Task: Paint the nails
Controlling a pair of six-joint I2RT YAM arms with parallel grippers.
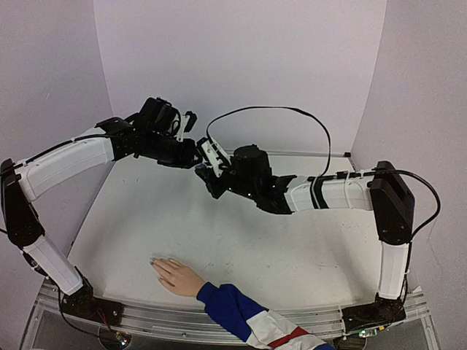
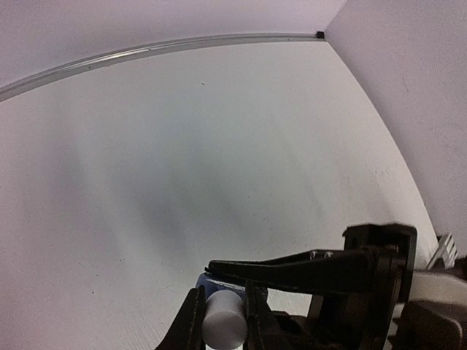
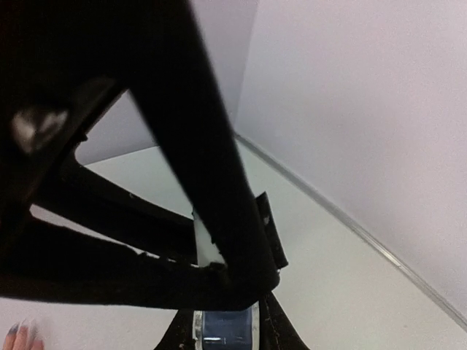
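- Top external view: both arms reach in over the far half of the white table (image 1: 306,248). The left gripper (image 1: 197,160) and the right gripper (image 1: 210,170) meet tip to tip up in the air, pretty much over the middle.
- Left wrist cam is the clearest one. The two black fingers (image 2: 191,324) sit tight on either side of a small blue bottle with a white cap (image 2: 221,317). They're clamped on the white cylinder, and only a sliver of blue shows behind it.
- From that same cam, the right gripper comes in sideways as a thin black wedge. Its jaws are nearly together and the tips sit right at the blue part of the bottle.
- Right wrist cam is mostly dark finger up close. There's a strip of white between the fingers and the blue bottle between the right gripper's tips. Honestly can't tell if that gripper is actually pinching anything or just touching.
- The pale flesh-coloured hand (image 1: 179,276) lies flat near the table's near edge, left of centre, fingers pointing toward the left edge.
- Its blue, white and red sleeve (image 1: 248,317) runs off over the near edge.
- The nails (image 1: 155,262) are at those fingertips, well apart from both grippers and the bottle. They're too tiny to make out any colour.
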